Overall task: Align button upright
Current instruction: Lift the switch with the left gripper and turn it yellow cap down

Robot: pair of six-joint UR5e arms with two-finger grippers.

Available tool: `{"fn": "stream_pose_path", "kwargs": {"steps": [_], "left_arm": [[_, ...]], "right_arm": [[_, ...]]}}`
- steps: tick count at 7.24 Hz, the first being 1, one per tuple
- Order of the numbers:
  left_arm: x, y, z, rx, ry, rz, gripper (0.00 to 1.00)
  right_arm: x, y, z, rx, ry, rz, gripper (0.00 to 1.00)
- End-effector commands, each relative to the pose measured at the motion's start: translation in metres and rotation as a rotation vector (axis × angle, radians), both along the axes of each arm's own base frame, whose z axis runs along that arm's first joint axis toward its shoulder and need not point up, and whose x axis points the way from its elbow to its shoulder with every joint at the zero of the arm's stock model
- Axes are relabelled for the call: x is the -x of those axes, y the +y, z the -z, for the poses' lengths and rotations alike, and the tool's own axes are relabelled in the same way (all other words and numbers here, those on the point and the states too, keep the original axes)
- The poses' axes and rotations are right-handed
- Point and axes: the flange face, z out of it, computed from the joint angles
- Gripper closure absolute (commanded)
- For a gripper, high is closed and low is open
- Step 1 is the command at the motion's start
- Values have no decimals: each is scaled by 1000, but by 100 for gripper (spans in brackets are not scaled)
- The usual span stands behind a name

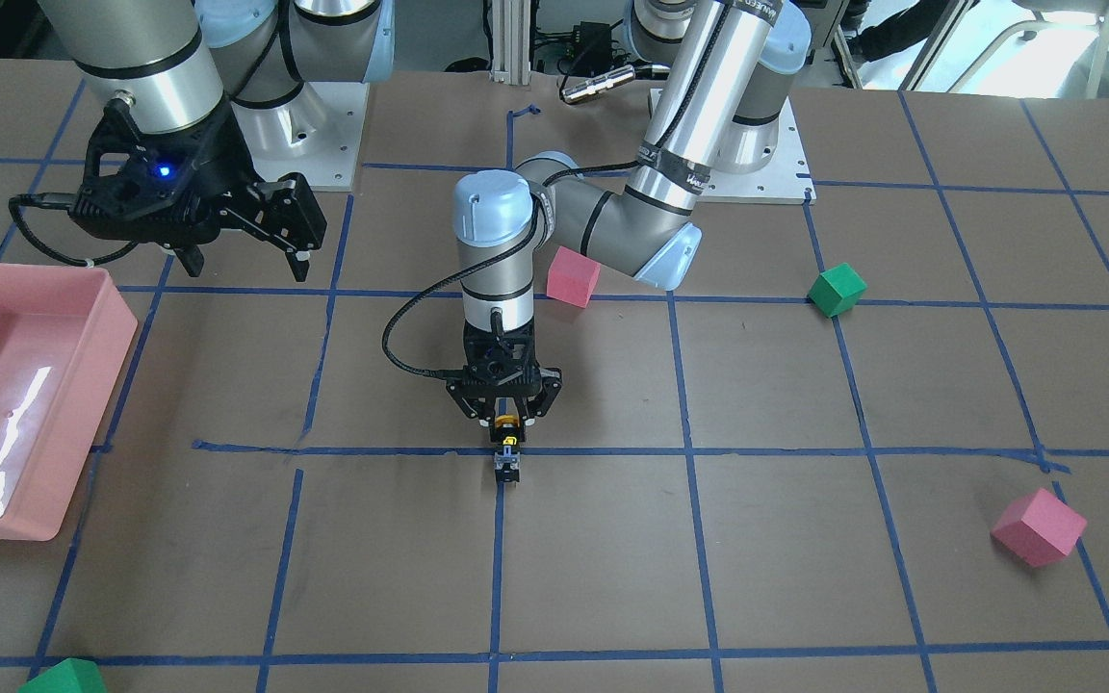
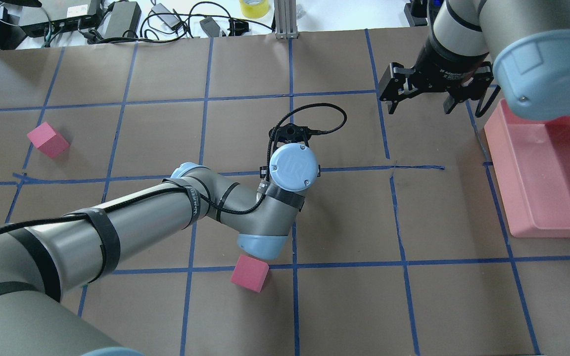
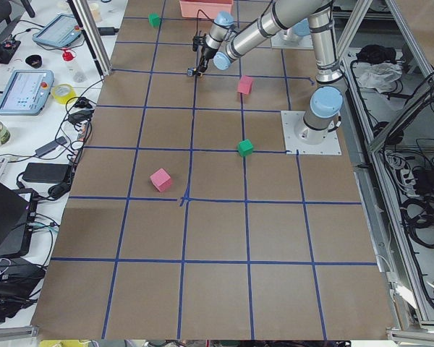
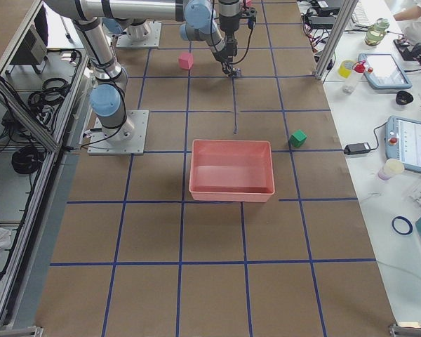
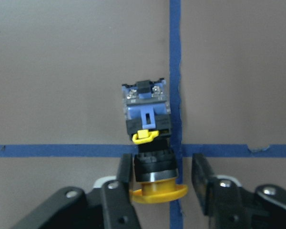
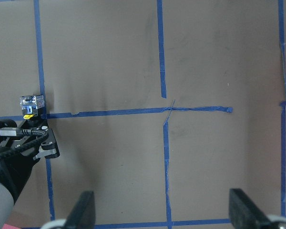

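Yellow-capped, the button [image 5: 146,138] lay on its side at a tape crossing [image 5: 178,150] on the tabletop [image 5: 62,71], the left gripper [image 5: 162,164] holding its jaws closed on it.

Seen from the left wrist, open table [image 5: 62,71] surrounds the button [image 5: 146,114] from nine through three o'clock; fingers [image 5: 124,179] flank its cap at six.
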Motion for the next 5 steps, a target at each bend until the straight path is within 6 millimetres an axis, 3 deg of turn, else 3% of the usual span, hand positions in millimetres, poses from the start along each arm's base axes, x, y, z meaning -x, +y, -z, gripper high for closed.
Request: {"fn": "stream_pose_path", "kwargs": {"steps": [1,3,5], "left_arm": [[0,0,-8,-32,-31,43,100],[-10,-31,-41,-219,-38,-1,100],[-18,-43,-67,-368,-35,-28,100]], "right_arm": [[0,0,1,-2,0,0,0],[0,0,1,-1,0,0,0],[0,0,1,-1,0,0,0]]}}
